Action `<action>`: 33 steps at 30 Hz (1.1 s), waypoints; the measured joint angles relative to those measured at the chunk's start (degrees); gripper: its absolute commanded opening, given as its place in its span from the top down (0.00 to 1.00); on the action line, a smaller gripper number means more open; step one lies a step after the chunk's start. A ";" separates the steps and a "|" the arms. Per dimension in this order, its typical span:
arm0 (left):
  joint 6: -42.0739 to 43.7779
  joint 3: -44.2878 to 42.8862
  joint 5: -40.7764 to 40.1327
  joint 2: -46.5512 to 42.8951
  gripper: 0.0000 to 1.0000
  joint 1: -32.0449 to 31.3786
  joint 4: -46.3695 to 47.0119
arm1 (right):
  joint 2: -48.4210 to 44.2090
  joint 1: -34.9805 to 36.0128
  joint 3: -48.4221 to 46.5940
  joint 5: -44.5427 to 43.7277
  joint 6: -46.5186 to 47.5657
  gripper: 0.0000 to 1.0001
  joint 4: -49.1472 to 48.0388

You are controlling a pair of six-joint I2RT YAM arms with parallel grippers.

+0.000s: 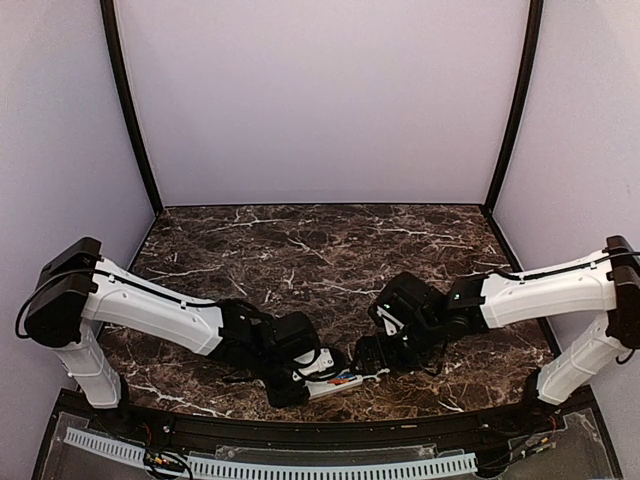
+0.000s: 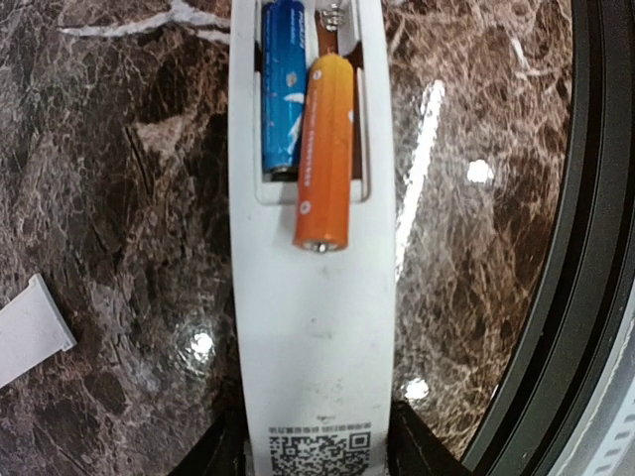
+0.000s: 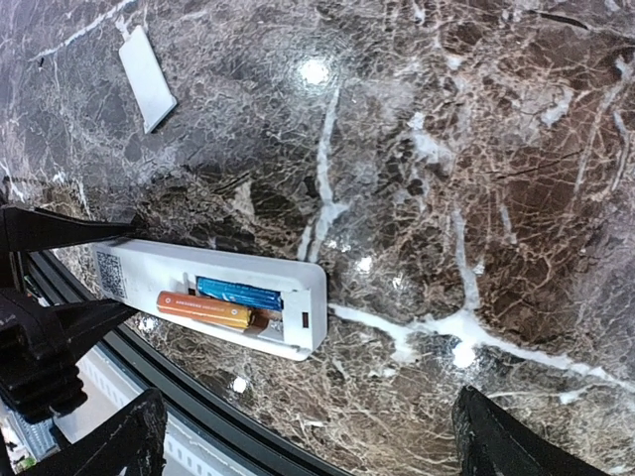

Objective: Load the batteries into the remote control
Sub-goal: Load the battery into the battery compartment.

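1. Left end effector (image 2: 317, 448): jaws partly open, one finger on each side of the QR-code end of the remote control (image 2: 317, 337). We cannot tell whether they press on it or merely flank it.
2. Right end effector (image 3: 310, 421): jaws spread wide with nothing between them. It hangs above the remote control, clear of it.
3. The remote control lies face down at the near edge of the surface (image 2: 119, 198), about midway along that edge, with its battery bay uncovered.
4. Blue battery (image 2: 284, 89): lying flat in its slot.
5. Orange battery (image 2: 323, 149): just beside the blue one and only part-way in. Its free end rides over the bay's rim onto the remote's back. The spring contact (image 2: 332, 15) at the other end of its slot is bare.
6. A loose white cover (image 3: 147, 64) lies on the surface, well apart from the remote.
7. Step in hand, as we judge it: seating the second battery. One is home and one is half in.
8. The next move calls for a steadied remote body. The orange battery must be pushed along its slot against the spring, then its raised end pressed down until it lies flat. The cover comes after that.
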State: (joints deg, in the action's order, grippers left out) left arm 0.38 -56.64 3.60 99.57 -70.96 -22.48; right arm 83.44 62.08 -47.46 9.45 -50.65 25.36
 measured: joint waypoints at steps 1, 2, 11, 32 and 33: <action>-0.79 0.33 -0.15 0.00 0.47 -0.15 1.18 | 0.37 0.00 -0.22 0.07 0.22 0.03 -0.07; -1.42 0.74 -0.26 -0.11 0.46 -0.31 2.12 | 0.90 0.00 -0.55 0.15 0.52 0.03 -0.11; -5.44 7.23 -1.05 -4.48 0.36 -0.70 8.46 | 4.24 -0.28 -1.53 2.36 1.99 0.01 -1.20; -15.52 14.51 -2.84 -9.22 0.39 -0.94 15.69 | 12.26 0.48 -6.32 3.85 3.50 0.03 -3.63; -15.69 14.73 -2.86 -9.40 0.39 -0.94 15.98 | 12.28 0.55 -6.43 3.87 3.48 0.04 -3.78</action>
State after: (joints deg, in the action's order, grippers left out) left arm -15.31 -41.91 0.73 90.17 -71.90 -6.50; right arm 95.72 62.63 -53.89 13.32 -47.18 21.58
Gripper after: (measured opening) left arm 0.609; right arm 0.974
